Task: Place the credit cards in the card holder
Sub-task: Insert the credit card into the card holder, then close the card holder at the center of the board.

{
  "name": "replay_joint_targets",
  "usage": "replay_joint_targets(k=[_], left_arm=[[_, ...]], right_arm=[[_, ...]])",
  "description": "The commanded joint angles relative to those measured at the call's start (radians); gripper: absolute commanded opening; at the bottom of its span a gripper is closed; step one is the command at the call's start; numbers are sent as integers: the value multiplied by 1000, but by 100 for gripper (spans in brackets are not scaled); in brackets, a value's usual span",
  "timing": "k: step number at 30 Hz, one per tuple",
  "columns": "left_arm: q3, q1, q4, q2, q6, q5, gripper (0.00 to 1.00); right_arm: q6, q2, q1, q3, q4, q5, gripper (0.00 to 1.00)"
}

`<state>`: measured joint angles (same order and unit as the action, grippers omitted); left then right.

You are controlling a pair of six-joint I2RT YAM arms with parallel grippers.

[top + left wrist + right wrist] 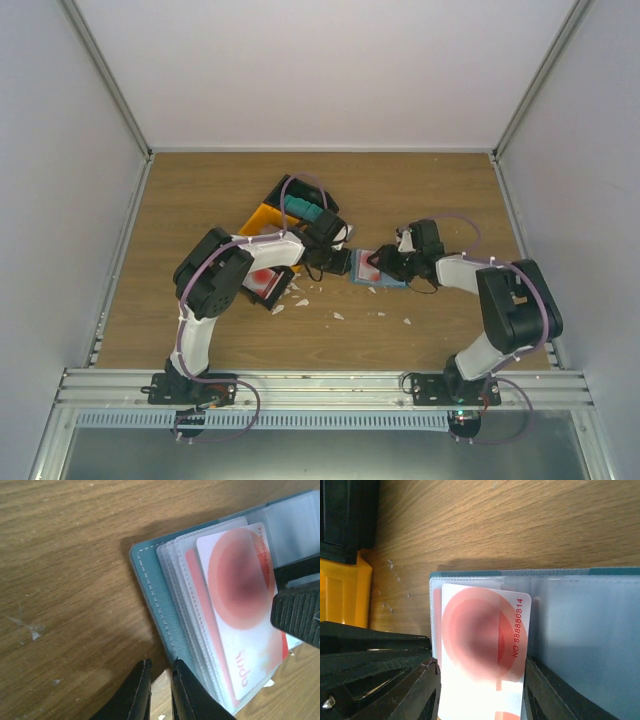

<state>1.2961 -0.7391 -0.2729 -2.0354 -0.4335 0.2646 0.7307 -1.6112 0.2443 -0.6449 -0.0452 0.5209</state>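
Right tool (pixel 482 680) stands released, straddling the red-marked card (pixel 480 630), which appears only partly seated in the card holder (pixel 147 590) and may slip out. Left tool (pixel 161 672) grip: cannot tell.

Reaches forward and inward with the left arm (pixel 215 280), elbow raised, wrist turned rightward; holds the left gripper (pixel 159 692) low, fingers nearly together with only a slit between. Folds the right arm (pixel 510 300) inward, wrist pointing left; sets the right gripper (pixel 482 695) low, fingers about half open
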Motion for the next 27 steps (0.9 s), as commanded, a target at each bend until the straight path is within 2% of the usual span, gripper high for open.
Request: replay_joint_targets(k=[1,8,11,14,16,19,27], left_arm=[[-23,-16,-47,29,16,27,17],[-44,-16,-37,107,8,57,22],[-69,-16,-18,138,-6,82,28],[-98,-16,7,159,-27,104,35],[-109,-15,20,166,-41,109,39],[-112,-16,34,161,-56,120,44],[-99,-16,50,112,-60,164,45]], right_arm=[[-38,53,8,-19,170,-109,48],[-84,238,8,-24,258,-128,56],[-110,302,7,-25,334,-224,59],[-137,331,7,-32,414,-391,62],[-145,323,6,-45,469,-498,64],[-169,284,10,-72,506,-568,65],[-209,81,110,-184,565,-700,71]])
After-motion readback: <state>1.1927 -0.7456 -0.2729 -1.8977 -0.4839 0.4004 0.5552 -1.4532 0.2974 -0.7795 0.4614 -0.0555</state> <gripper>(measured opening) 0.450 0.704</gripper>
